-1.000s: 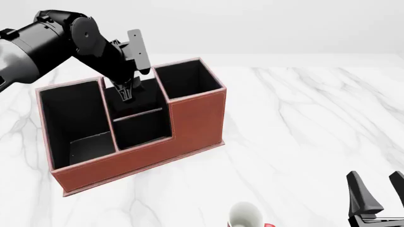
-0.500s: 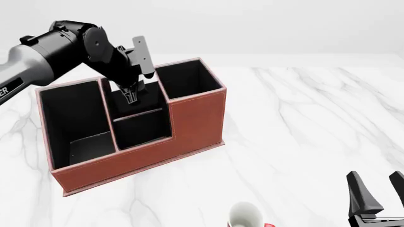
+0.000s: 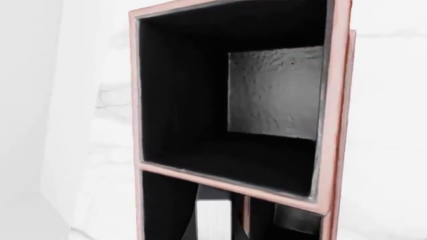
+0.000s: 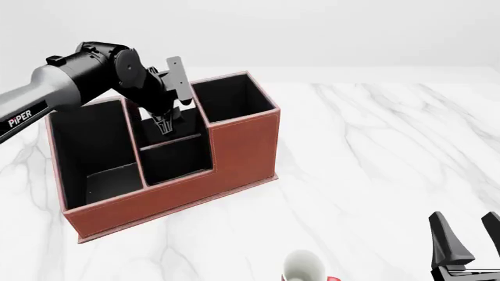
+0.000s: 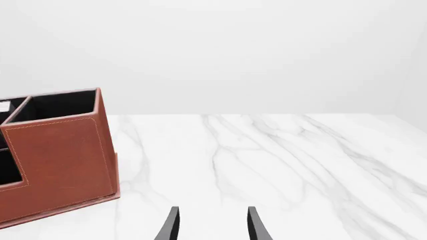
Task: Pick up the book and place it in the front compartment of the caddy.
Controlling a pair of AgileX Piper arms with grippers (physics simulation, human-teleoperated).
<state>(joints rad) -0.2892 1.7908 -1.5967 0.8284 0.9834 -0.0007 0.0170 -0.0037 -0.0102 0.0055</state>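
The left tool hangs above the caddy, fingers close together and holding the book. The book is being lowered into a middle pocket. The right tool rests wide apart near the mug on the surface.

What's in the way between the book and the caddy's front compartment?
Nothing visible. The left gripper holds the book above the caddy's middle pockets; the front compartment looks open and empty, with only its rear divider close by.
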